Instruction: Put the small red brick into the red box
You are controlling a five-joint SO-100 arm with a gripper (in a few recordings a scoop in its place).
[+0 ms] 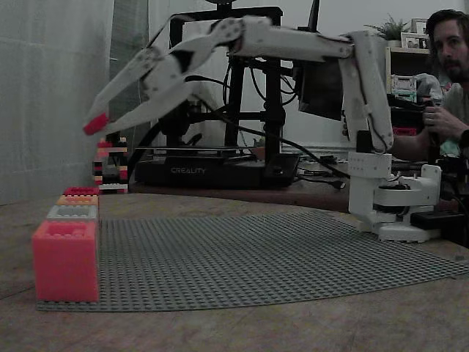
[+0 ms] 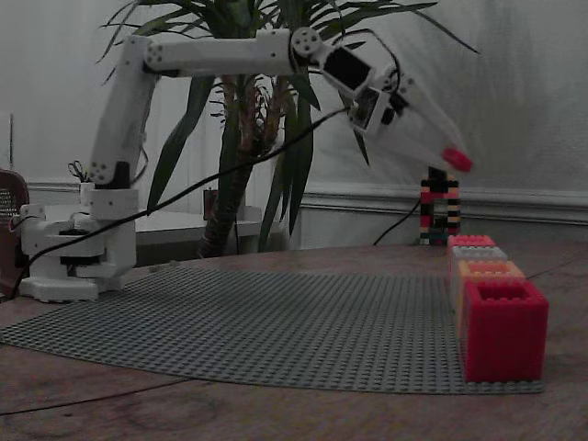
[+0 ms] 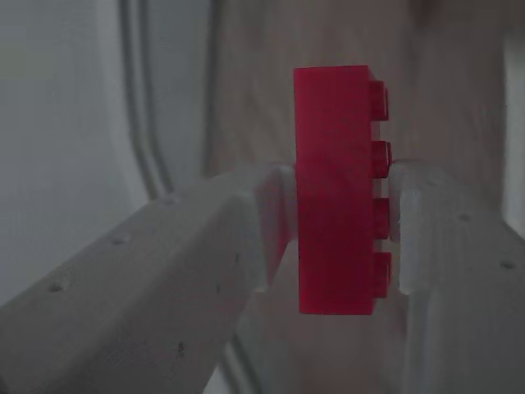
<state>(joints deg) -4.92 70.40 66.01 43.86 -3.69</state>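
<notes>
Aloft | white two-finger gripper [image 1: 97, 123] clamped on small bright red studded toy brick [image 3: 338, 190] | deep crimson studded-rim brick box [image 2: 470, 241] farthest in row, below | grey box [image 1: 72, 212], orange box [image 2: 490, 269], coral-pink box [image 1: 65, 260] alongside | striped brick tower [image 2: 439, 208] behind.

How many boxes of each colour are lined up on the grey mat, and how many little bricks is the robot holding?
Red box: 1
Orange box: 1
Grey box: 1
Box at the far end of the row, reddish: 1
Small red brick in the end effector: 1
Total: 5
</notes>
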